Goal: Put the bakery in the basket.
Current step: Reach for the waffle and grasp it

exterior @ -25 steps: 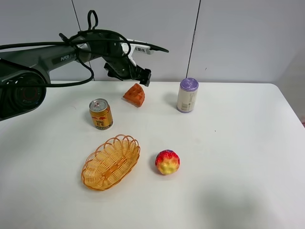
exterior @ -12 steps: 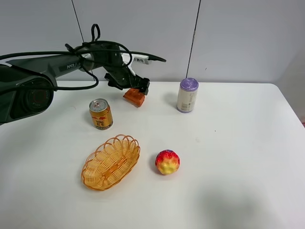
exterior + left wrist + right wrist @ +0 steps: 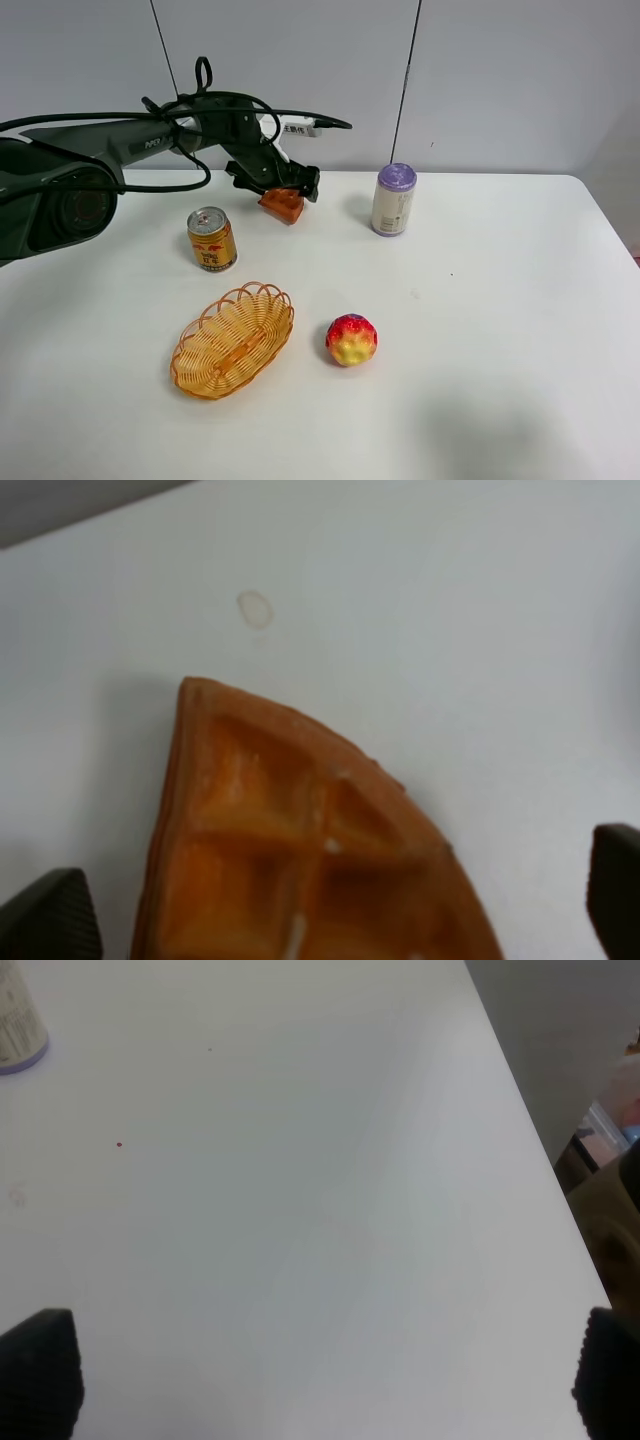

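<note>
Left gripper point(image 3: 281, 187): jaws spread, one on either side of the bakery point(image 3: 285, 206), not yet closed on it. The bakery lies on the table point(image 3: 480, 300) near its far edge, well apart from the basket point(image 3: 232, 340), which holds nothing. Judged remaining: grasp, lift, carry, release. Right gripper point(image 3: 325, 1375): jaws spread, over bare tabletop.

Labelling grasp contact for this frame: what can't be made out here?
- Exterior high: left hand covers top of orange-brown waffle wedge; contact unclear.
- Left wrist: wedge cut off by frame edge.
- Right wrist: purple-lidded white canister cut by edge.
- Exterior high: right hand out of frame.
</note>
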{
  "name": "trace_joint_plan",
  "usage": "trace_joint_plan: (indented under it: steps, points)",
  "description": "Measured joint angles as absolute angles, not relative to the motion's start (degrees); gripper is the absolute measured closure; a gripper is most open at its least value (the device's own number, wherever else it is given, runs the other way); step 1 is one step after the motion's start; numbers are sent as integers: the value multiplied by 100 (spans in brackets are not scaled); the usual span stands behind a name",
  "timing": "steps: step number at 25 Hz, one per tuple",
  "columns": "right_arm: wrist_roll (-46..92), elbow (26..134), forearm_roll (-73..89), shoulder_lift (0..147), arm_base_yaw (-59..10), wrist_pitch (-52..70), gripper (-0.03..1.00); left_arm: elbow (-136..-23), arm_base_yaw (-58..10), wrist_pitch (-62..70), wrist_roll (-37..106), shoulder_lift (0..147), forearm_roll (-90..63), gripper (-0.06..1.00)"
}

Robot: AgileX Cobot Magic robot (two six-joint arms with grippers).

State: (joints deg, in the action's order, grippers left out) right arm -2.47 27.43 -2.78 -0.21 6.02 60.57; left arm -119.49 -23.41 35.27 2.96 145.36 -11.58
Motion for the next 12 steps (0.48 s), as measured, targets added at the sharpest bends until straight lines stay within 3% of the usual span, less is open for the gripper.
trace_joint_plan:
  steps: [8,10,12]
  points:
    - [-247,2743,-278,-21,602,6057,-2,-11967,-2347,3462,334,14692,-1072,-3]
    - [-247,2743,-278,-21,602,6057,-2,-11967,-2358,3456,338,14698,-1041,1]
    - [-247,2743,-278,-21,602,6057,-2,-11967,-2358,3445,338,14703,-1027,14]
